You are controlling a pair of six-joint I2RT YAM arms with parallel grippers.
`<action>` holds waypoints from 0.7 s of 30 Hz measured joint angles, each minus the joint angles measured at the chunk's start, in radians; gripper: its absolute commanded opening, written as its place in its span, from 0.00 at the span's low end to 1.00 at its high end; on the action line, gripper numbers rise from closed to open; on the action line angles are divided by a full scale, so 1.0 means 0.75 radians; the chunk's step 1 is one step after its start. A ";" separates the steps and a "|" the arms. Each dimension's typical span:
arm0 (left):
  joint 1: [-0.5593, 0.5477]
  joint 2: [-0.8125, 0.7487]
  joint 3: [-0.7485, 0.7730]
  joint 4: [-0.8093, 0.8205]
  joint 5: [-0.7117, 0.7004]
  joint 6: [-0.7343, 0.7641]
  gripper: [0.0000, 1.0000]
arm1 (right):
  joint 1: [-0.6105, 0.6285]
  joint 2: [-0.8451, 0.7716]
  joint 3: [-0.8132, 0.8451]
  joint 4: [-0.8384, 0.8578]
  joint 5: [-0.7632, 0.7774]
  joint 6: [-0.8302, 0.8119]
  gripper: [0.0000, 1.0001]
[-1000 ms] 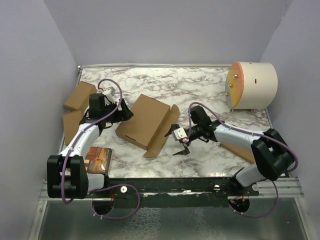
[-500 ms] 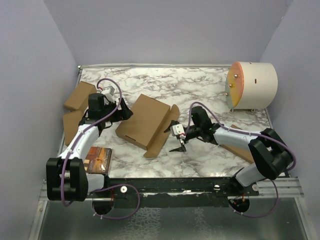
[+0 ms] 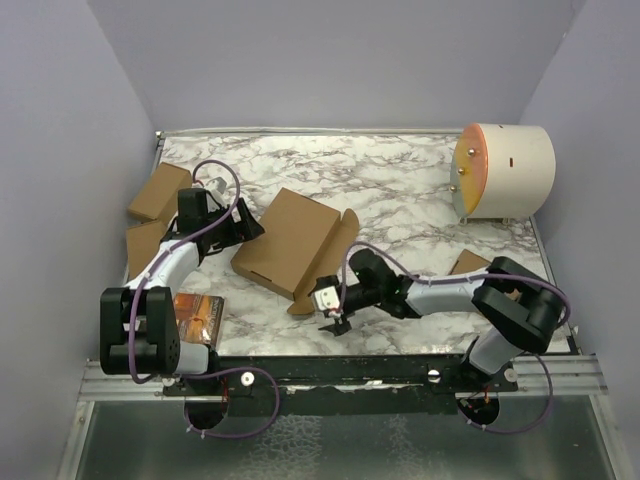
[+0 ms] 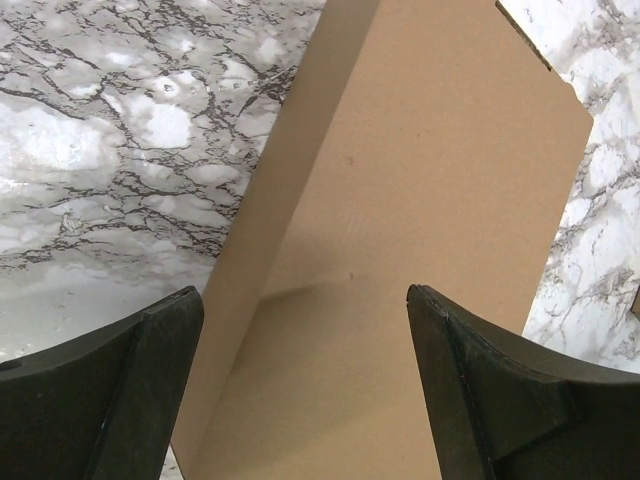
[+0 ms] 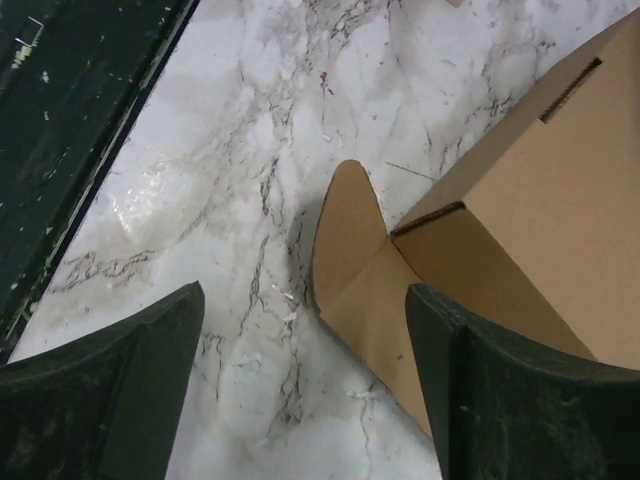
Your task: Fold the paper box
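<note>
Marble-pattern tabletop (image 3: 400, 180), lavender walls (image 3: 330, 60) on three sides; arm bases sit along the near edge.

Paper box (image 3: 285, 240): plain brown cardboard, lid down, lying flat at a slant. Posn.: left of centre on the tabletop, approx. midway btw. near and far edges. Side flap (image 3: 335, 255) lies spread on the marble along its right side. R wrist view shows the flap's rounded tab (image 5: 345, 225) bent up off the marble, and a slot (image 5: 572, 88) cut along the box's upper edge.

L jaws: open, fingers (image 4: 110, 390) wide apart, nothing held. Posn.: at the box's left corner, over the lid. L wrist view shows brown cardboard filling most of the gap btw. the fingers, w/ the box's left edge running just beside the left finger. Contact w/ the cardboard cannot be told.

R jaws: open, fingers (image 5: 480, 400) wide apart, nothing held. Posn.: low over bare marble close to the near edge, just beside the near end of the side flap. The tab tip points into the gap btw. the fingers; no contact seen.

Other items:
- Cream cylinder (image 3: 510, 170) w/ orange end, on its side at the far right corner.
- Two small cardboard boxes (image 3: 160, 192) at the left edge.
- Flat cardboard piece (image 3: 468, 263) near the right edge, part hidden by the R arm (image 3: 440, 293).
- Orange-brown printed flat item (image 3: 200, 315) toward the near left corner, beside the L arm (image 3: 165, 265).
</note>
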 measured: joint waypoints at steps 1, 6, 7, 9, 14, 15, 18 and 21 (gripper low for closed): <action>0.003 0.006 0.000 0.002 0.000 -0.003 0.83 | 0.044 0.019 -0.006 0.036 0.063 -0.001 0.70; 0.009 0.044 0.000 0.008 0.001 -0.017 0.78 | 0.184 0.119 -0.008 0.170 0.317 0.005 0.49; 0.009 0.050 0.000 0.009 0.001 -0.022 0.76 | 0.194 0.130 -0.008 0.185 0.348 0.006 0.47; 0.009 0.056 0.000 0.009 0.002 -0.029 0.75 | 0.205 0.159 -0.008 0.237 0.423 0.008 0.43; 0.009 0.060 -0.011 0.023 0.027 -0.061 0.72 | 0.205 0.172 -0.008 0.304 0.523 0.009 0.35; 0.009 0.060 -0.020 0.032 0.033 -0.067 0.71 | 0.206 0.171 -0.008 0.315 0.535 0.009 0.33; 0.009 0.058 -0.055 0.051 0.050 -0.096 0.69 | 0.212 0.171 -0.008 0.328 0.546 0.011 0.26; 0.009 0.041 -0.090 0.062 0.057 -0.121 0.69 | 0.212 0.170 -0.008 0.328 0.558 0.012 0.20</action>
